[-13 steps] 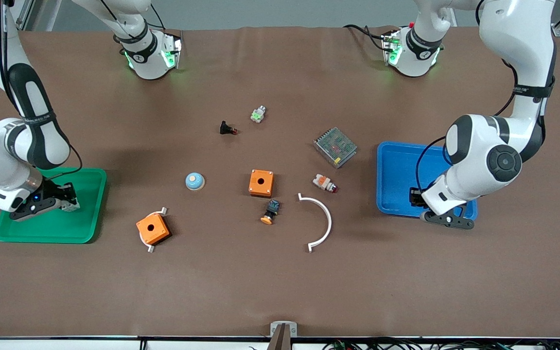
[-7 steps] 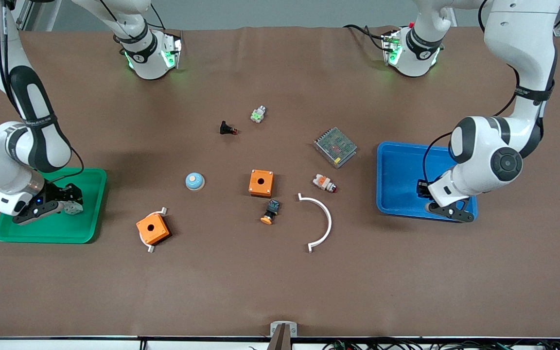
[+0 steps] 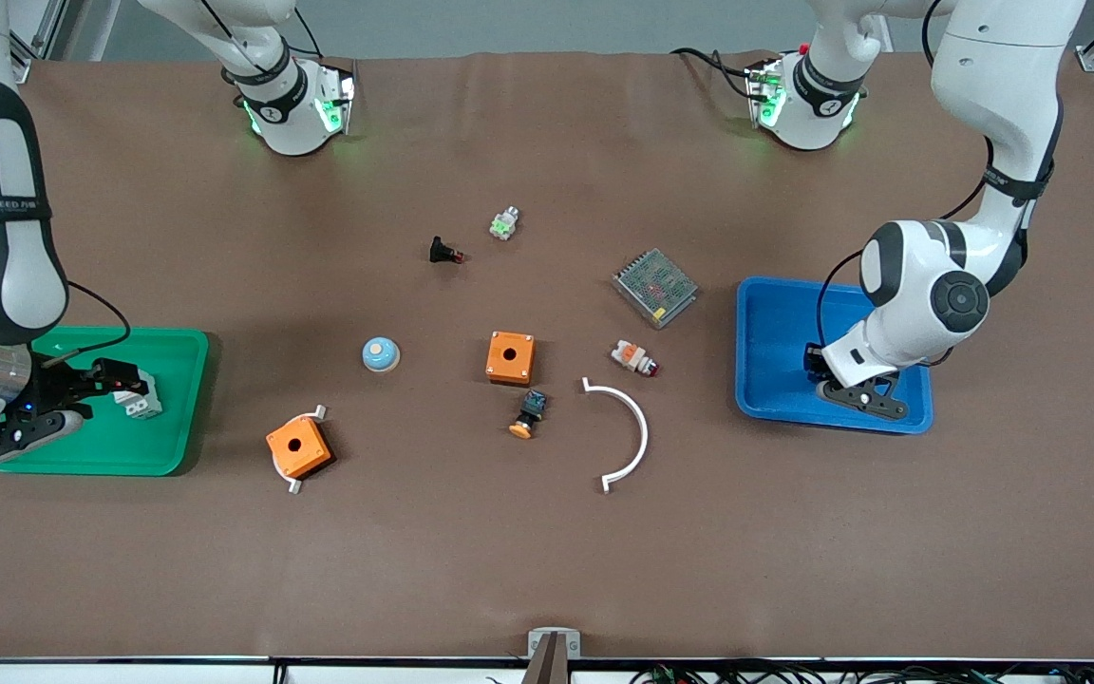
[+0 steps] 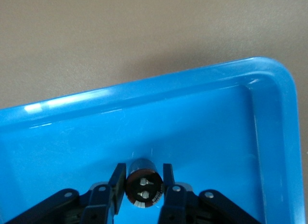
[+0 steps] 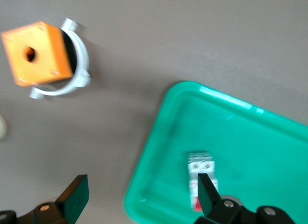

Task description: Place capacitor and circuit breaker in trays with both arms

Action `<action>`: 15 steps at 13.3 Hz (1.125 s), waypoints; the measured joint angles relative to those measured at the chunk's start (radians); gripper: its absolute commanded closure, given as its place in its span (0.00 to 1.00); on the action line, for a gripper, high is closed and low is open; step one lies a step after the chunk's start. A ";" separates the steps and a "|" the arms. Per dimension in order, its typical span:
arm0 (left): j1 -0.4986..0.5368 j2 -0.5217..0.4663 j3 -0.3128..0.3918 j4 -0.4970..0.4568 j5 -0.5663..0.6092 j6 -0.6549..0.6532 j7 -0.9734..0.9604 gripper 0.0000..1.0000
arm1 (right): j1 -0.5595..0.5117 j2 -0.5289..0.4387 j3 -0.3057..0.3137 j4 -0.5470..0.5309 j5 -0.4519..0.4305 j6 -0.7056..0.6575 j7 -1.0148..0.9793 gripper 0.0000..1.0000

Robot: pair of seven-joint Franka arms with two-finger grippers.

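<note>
The circuit breaker [image 3: 140, 403], a small white block with red on one end, lies in the green tray [image 3: 188, 418]. My right gripper [image 3: 115, 377] hangs open and empty well above it, by the tray's edge. In the right wrist view the circuit breaker [image 5: 199, 175] lies beside one finger of the wide-open gripper [image 5: 142, 192]. My left gripper [image 3: 819, 369] is low in the blue tray [image 3: 763, 332]. In the left wrist view it [image 4: 143, 181] is shut on the capacitor [image 4: 143, 185], a tiny black cylinder, over the tray floor [image 4: 192, 118].
Between the trays lie two orange boxes [image 3: 510, 356] [image 3: 298, 446], a white arc [image 3: 628, 432], a blue dome [image 3: 380, 354], a mesh-covered module [image 3: 654, 287], a black button with orange cap [image 3: 528, 414], a white-and-orange part [image 3: 633, 357], a black part [image 3: 444, 252] and a white-green part [image 3: 504, 223].
My right gripper has opened, left the circuit breaker in the green tray and drawn back toward the table's end. My left gripper has moved farther over the blue tray with the capacitor.
</note>
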State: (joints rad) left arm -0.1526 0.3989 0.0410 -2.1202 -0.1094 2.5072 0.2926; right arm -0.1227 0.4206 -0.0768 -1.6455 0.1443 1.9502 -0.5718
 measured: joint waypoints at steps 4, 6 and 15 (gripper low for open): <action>-0.002 -0.049 -0.002 0.038 0.000 0.004 -0.004 0.00 | 0.103 -0.102 0.001 0.077 0.000 -0.222 0.272 0.00; -0.005 -0.080 -0.004 0.073 0.000 0.004 -0.050 0.00 | 0.142 -0.168 0.001 0.095 -0.018 -0.302 0.358 0.00; 0.001 -0.201 0.014 0.401 0.014 -0.469 -0.266 0.00 | 0.190 -0.440 -0.011 0.040 -0.094 -0.374 0.482 0.00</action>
State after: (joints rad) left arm -0.1517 0.1982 0.0554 -1.7189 -0.0951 2.0382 0.0271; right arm 0.0676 -0.0196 -0.0880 -1.6052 0.0507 1.5765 -0.0898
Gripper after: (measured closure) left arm 0.000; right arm 0.000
